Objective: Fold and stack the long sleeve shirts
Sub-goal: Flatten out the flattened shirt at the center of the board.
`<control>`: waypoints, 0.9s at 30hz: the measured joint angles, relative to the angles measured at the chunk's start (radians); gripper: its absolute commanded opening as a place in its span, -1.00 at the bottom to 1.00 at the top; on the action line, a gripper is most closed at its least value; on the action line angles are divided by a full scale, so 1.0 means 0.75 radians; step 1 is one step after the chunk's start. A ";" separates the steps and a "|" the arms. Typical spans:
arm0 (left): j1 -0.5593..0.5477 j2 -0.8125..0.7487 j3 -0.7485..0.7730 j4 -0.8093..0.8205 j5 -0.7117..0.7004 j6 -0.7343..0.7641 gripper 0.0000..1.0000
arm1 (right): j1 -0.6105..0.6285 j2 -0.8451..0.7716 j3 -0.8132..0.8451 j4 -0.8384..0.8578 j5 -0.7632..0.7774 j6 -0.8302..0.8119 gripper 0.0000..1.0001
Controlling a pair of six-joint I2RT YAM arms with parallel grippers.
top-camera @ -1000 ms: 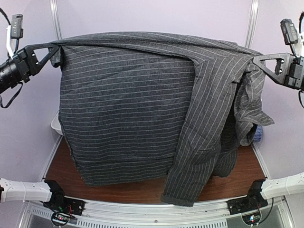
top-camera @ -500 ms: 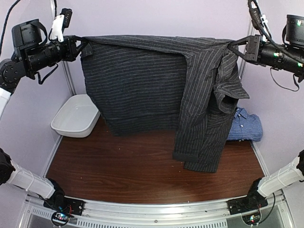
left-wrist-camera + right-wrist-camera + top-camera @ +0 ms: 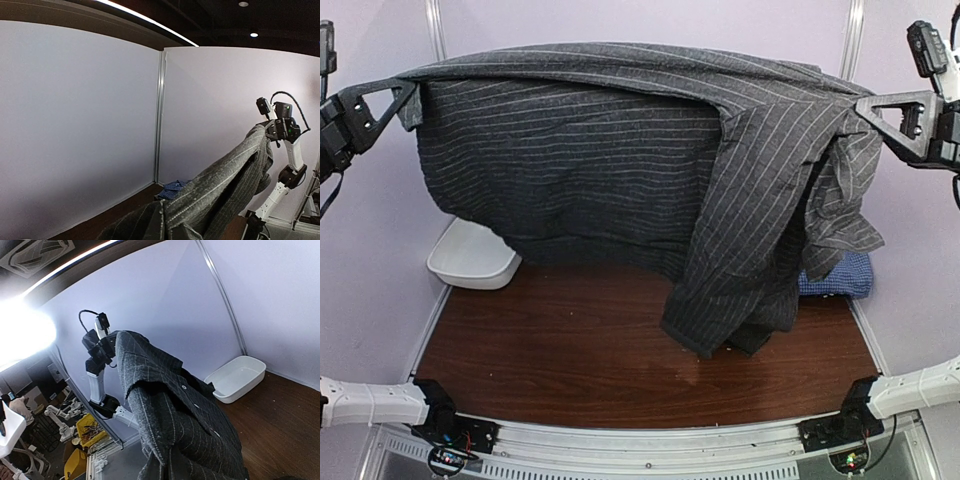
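A black pinstriped long sleeve shirt point(image 3: 620, 170) hangs in the air like a sheet on a line, stretched between two robot arms above a dark wooden worktop point(image 3: 570, 350). The left claw point(image 3: 408, 93) is closed tight on one top corner of the cloth and the right claw point(image 3: 860, 103) is closed tight on the opposite one, so the upper edge runs taut from side to side. This hold probably lets the body of the shirt drop open and flat under its own weight, so it can be laid down smoothly for folding. One sleeve point(image 3: 740, 270) drapes diagonally across the front on the right side, its cuff dangling just over the worktop, and bunched fabric droops below the right claw; both would need straightening. The second shirt, blue-and-white check point(image 3: 835, 275), lies folded at the far right of the worktop, partly hidden behind the hanging cloth. A white oval tub point(image 3: 470, 262) sits at the far left, apart from both shirts.
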 measured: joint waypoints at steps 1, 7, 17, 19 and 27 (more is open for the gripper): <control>0.000 -0.016 -0.008 -0.001 0.026 -0.012 -1.00 | 0.000 -0.016 -0.016 0.025 -0.045 0.028 -1.00; -0.001 -0.066 -0.005 -0.009 0.104 -0.047 -1.00 | 0.001 -0.042 -0.027 0.118 -0.171 0.123 -1.00; -0.009 0.126 -0.035 -0.030 -0.262 0.021 -1.00 | 0.007 -0.014 -0.067 -0.004 0.323 0.039 -1.00; -0.010 0.174 -0.124 0.002 -0.375 0.042 -1.00 | 0.007 -0.019 -0.151 -0.006 0.486 0.013 -1.00; 0.127 0.453 -0.611 0.238 -0.659 0.064 -1.00 | -0.178 0.169 -0.650 0.170 0.848 -0.099 -1.00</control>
